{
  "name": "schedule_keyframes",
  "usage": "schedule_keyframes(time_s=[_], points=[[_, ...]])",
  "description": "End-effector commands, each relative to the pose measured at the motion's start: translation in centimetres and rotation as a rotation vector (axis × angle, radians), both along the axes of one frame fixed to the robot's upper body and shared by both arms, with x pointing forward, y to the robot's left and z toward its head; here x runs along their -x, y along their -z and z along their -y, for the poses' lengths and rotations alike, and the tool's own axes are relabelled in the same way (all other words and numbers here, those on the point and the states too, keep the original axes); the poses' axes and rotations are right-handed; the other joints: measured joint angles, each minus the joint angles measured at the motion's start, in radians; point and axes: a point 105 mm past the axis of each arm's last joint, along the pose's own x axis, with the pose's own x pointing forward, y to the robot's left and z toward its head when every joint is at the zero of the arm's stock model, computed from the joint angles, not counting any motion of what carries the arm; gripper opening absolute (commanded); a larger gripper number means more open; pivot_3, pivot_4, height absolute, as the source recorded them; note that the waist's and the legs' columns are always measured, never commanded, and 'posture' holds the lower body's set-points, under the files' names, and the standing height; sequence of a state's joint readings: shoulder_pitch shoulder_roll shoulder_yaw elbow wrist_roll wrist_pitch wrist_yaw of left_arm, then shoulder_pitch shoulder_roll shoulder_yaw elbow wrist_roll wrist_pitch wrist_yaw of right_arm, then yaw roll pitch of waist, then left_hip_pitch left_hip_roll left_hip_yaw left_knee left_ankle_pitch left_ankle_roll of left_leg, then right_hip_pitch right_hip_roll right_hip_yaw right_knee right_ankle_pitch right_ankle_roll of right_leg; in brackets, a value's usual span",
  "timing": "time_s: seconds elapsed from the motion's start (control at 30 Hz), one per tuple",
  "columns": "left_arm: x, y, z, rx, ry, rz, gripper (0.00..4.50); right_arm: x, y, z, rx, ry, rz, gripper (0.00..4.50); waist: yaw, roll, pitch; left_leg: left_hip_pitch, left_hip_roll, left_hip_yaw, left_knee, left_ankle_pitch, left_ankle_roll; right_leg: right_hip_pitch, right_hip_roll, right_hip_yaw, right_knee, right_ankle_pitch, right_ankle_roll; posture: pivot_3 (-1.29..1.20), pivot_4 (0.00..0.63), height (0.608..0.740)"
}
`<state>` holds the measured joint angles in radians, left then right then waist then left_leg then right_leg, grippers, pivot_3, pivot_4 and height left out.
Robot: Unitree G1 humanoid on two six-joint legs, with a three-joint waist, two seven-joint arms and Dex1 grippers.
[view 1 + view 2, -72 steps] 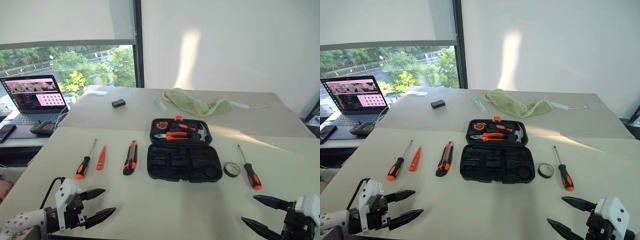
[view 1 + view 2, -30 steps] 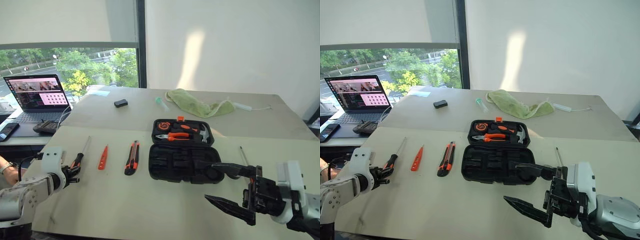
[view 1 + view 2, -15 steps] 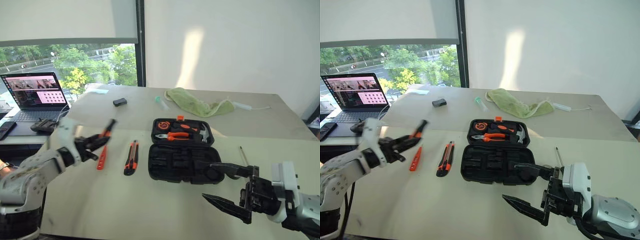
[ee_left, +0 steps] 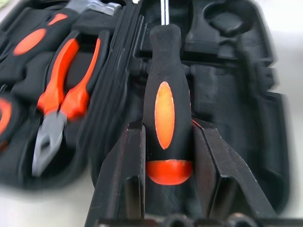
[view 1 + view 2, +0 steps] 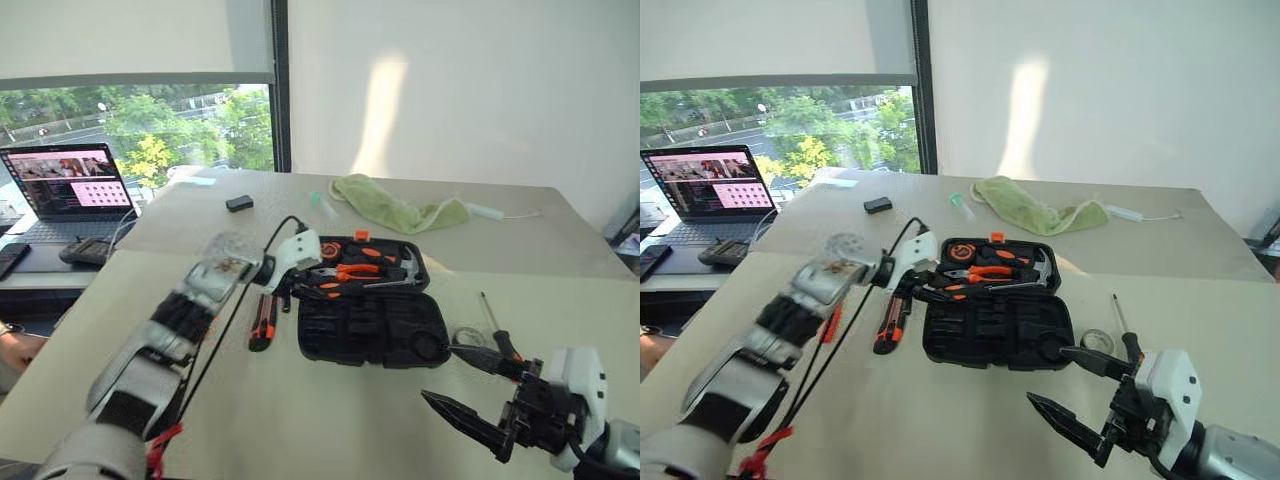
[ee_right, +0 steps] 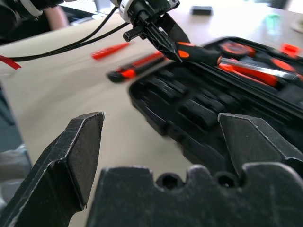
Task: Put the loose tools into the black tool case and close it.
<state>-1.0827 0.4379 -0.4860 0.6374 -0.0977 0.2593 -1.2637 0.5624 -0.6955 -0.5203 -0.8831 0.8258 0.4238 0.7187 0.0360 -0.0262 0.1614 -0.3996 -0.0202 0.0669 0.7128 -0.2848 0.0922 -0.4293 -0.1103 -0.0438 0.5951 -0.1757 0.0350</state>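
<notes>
No legible writing; left tool [image 4: 168,163] clamps a rubbery orange-and-black screwdriver [image 4: 166,113] above the moulded black plastic tool case [image 5: 375,325], open on the bench [image 5: 300,420]; right tool [image 5: 470,392] gapes wide, empty.

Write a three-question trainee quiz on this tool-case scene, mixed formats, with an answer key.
1. True or false: the black tool case lies open.
2. What does the left gripper hold? A) utility knife B) screwdriver C) tape roll
3. Fill in: the right gripper's jaws are ____.

Key:
1. True.
2. B, an orange-and-black screwdriver, held over the case.
3. Open and empty, near the tape roll.
</notes>
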Motion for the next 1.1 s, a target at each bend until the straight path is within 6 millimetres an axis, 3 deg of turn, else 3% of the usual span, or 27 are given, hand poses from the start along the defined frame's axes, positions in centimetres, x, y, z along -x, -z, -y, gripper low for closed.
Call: schedule_keyframes(time_s=[0.03,0.43,0.5,0.53,0.67,0.7,0.8,0.83,1.0,1.07,1.1], points=[[-1.5,0.3,0.0,-0.126,0.033,0.086,0.87,0.8,-0.9,-0.2,0.026,0.011,0.057,4.50,-0.001,0.000,0.000,-0.001,0.000,0.000,0.000,0.000,0.001,-0.001,0.000,0.000,0.000,0.000,0.000,0.00,0.150,0.740],[-2.9,1.2,-0.2,-0.218,-0.019,0.082,0.87,1.3,-0.8,-0.4,0.025,0.039,0.067,4.50,0.004,0.000,0.000,-0.009,0.000,0.000,0.010,-0.003,0.006,-0.006,-0.003,0.000,0.001,0.004,0.007,0.00,0.150,0.740],[-2.8,1.0,-0.1,-0.214,-0.003,0.093,1.87,1.3,-0.8,-0.4,0.027,0.039,0.066,4.50,0.004,0.000,0.000,-0.009,0.000,0.000,0.011,-0.003,0.006,-0.006,-0.003,0.000,0.001,0.004,0.007,0.00,0.150,0.740],[-2.8,0.3,0.1,-0.172,0.007,0.100,2.05,1.4,-0.8,-0.4,0.028,0.039,0.067,4.50,0.004,0.000,0.000,-0.009,0.000,0.000,0.011,-0.003,0.006,-0.006,-0.003,0.000,0.002,0.004,0.007,0.00,0.150,0.740],[-2.2,-3.7,0.2,0.045,0.038,0.113,3.49,1.4,-1.0,-0.3,0.031,0.043,0.076,4.50,0.003,0.000,0.000,-0.012,0.001,0.000,0.014,-0.003,0.006,-0.009,-0.003,0.001,0.004,0.005,0.007,0.00,0.150,0.740],[-1.9,-4.6,-0.2,0.088,0.046,0.103,3.49,1.5,-1.0,-0.3,0.030,0.044,0.076,4.50,0.003,0.000,0.000,-0.014,0.000,0.000,0.014,-0.003,0.006,-0.010,-0.004,0.001,0.005,0.005,0.007,0.00,0.150,0.740],[-1.0,-5.8,-0.5,0.213,-0.008,-0.004,2.98,1.4,-0.8,-0.4,0.029,0.044,0.074,4.50,0.000,0.000,0.000,-0.015,0.000,0.000,0.015,-0.003,0.005,-0.012,-0.004,0.001,0.008,0.005,0.007,0.00,0.150,0.740],[-0.8,-5.7,-0.3,0.235,-0.027,-0.017,2.59,1.3,-0.7,-0.5,0.028,0.043,0.074,4.50,0.001,0.001,0.000,-0.014,0.000,0.000,0.015,-0.003,0.005,-0.012,-0.004,0.001,0.010,0.005,0.007,0.00,0.150,0.740],[-0.6,-1.7,2.6,0.362,-0.206,-0.027,0.66,0.5,-0.8,-0.7,0.028,0.045,0.091,4.50,0.008,0.002,-0.001,-0.009,-0.001,-0.001,0.015,-0.004,0.005,-0.007,-0.005,0.003,0.010,0.003,0.009,0.00,0.150,0.740],[-1.1,-0.5,3.3,0.400,-0.312,-0.037,0.08,0.3,-0.9,-0.6,0.036,0.056,0.099,4.50,0.014,0.001,0.000,-0.010,-0.002,-0.002,0.016,-0.004,0.006,-0.007,-0.006,0.003,0.011,0.003,0.009,0.00,0.150,0.740],[-1.2,0.2,3.6,0.401,-0.346,-0.034,0.04,0.3,-1.0,-0.6,0.036,0.059,0.099,4.50,0.014,0.000,0.000,-0.011,-0.003,-0.002,0.017,-0.004,0.006,-0.008,-0.007,0.003,0.012,0.003,0.009,0.00,0.150,0.740]])
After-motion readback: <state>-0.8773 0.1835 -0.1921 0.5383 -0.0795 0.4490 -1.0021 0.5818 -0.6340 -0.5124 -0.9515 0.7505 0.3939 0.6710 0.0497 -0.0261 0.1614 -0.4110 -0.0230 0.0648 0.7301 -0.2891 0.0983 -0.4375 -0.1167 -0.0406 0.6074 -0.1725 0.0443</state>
